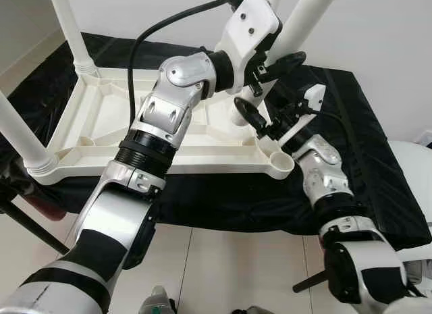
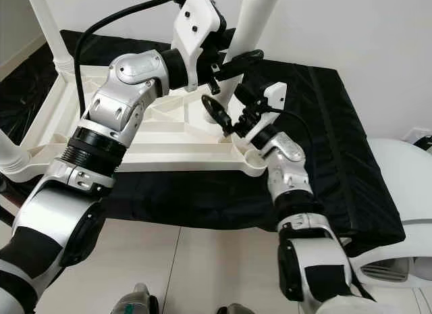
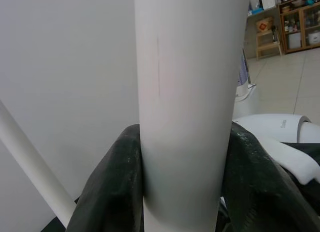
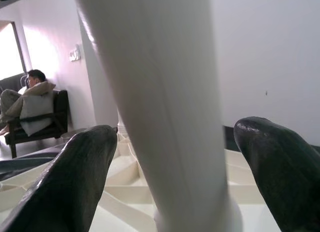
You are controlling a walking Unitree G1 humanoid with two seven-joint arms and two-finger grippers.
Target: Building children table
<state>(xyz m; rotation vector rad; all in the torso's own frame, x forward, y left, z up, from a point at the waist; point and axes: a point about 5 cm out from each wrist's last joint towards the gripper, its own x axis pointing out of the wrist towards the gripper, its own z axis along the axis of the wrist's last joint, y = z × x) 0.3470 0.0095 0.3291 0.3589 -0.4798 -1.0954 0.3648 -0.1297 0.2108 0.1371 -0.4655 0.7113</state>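
1. The white plastic tabletop (image 1: 169, 135) lies upside down, ribbed underside up, on a black-covered surface (image 1: 364, 145); white legs rise from its corner sockets, two of them at the robot's left (image 1: 20, 135) and far left (image 1: 71, 30).
2. A further white leg (image 2: 246, 37) stands slanted near the far right corner of the tabletop; the near right corner socket (image 1: 281, 164) is bare.
3. The left tool (image 3: 185, 182) is clamped round that slanted leg (image 3: 187, 102), its black fingers (image 3: 112, 187) pressed against both sides; its arm reaches across the tabletop from the left.
4. The right tool (image 4: 177, 162) sits lower on the same leg (image 4: 165, 107), near its base; its fingers (image 4: 80, 172) stand spread on either side with a gap to the leg, so it is open.
5. In the right wrist view a person (image 4: 30, 100) sits on a dark sofa far behind.
6. Pale floor tiles (image 1: 223, 267) lie below the near edge of the black surface.
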